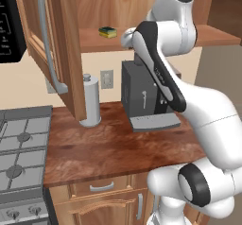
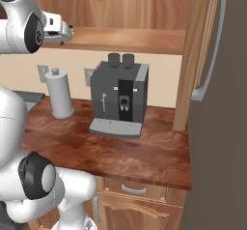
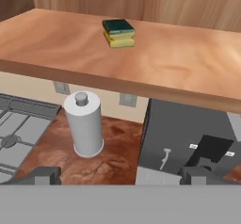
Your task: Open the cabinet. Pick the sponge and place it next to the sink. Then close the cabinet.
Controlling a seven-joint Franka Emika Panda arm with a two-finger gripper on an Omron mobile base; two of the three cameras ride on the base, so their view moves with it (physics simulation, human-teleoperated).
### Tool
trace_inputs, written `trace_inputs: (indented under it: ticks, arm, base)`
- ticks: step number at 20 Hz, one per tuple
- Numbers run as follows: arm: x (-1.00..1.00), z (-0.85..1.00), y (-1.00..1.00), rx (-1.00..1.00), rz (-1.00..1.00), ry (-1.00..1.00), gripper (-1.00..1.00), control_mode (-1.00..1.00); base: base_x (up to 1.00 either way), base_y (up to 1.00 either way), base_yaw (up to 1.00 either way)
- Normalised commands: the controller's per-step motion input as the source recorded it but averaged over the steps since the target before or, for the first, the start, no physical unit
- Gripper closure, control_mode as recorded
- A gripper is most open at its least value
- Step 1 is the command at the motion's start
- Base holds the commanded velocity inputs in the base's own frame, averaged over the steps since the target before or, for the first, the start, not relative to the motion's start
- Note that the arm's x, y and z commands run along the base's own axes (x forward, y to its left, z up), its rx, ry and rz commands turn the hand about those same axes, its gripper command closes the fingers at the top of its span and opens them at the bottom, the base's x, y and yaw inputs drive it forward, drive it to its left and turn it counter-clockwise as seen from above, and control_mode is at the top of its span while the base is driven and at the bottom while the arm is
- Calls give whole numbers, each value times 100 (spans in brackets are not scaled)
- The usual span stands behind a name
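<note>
The cabinet stands open: its left door (image 1: 61, 44) with a long grey handle swings out in the left base view, and its right door (image 2: 198, 55) shows in the right base view. A green-and-yellow sponge (image 3: 118, 33) lies on the wooden shelf (image 3: 179, 72), also seen as the sponge (image 1: 108, 31) toward the shelf's left part. My gripper (image 3: 122, 176) is open, level with the shelf's front edge and short of the sponge. Its fingertips (image 3: 44, 175) stand wide apart with nothing between them. The sink is out of view.
A dark coffee machine (image 1: 144, 96) stands on the brown counter (image 1: 104, 148) under the shelf. A grey paper-towel roll (image 1: 90, 101) is to its left. A gas stove (image 1: 21, 148) adjoins the counter on the left, with a black microwave (image 1: 9, 25) above it.
</note>
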Motion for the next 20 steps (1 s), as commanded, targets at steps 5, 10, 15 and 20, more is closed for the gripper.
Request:
trace_inputs:
  ticks: [5,10,15,20]
  arm:
    - [14,0,8,0,0,0,-100,-100]
    - [42,0,12,0,0,0,-100,-100]
    - [45,0,16,0,0,-1,-100,-100]
    - [32,9,11,0,0,0,-100,-100]
  base:
    - [0,0,0]
    - [0,0,0]
    - [0,0,0]
    - [0,0,0]
